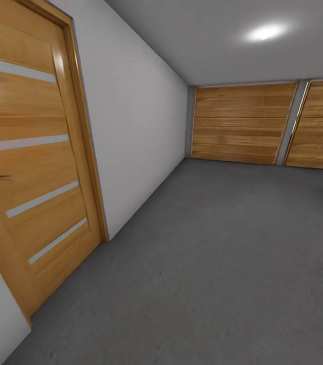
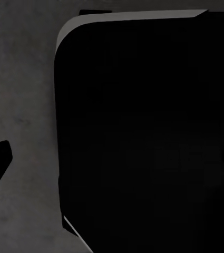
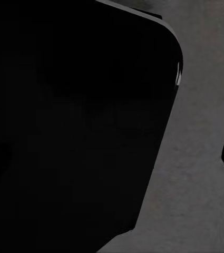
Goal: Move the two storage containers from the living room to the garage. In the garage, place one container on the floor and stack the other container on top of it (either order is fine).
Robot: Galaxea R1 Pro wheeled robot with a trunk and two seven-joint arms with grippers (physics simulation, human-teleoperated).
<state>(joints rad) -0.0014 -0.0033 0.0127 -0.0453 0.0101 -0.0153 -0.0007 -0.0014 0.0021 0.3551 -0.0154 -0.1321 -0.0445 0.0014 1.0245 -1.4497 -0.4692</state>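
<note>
I'm in the garage, its floor stretching ahead to two wooden panel doors. No storage containers in sight, so nothing looks placed or stacked here. My wrist cameras face a dark body over concrete, so I cannot tell how my grippers stand.

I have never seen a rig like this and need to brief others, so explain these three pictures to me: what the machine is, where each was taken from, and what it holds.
This is a wheeled robot with a trunk and two arms, rendered in a simulator and steered by a person. The large picture comes from the camera on its head. It looks into the garage: a dark grey concrete floor, a white wall, a wooden door with pale stripes close by on the left, and two wide wooden panel doors at the far end. A ceiling light glows above. The two dark pictures come from cameras near each arm's jaws. Each shows a large black rounded shape, which I cannot identify, with grey floor beside it. Whether the jaws are open or hold anything cannot be told. The orange-red containers are not visible here.
</note>
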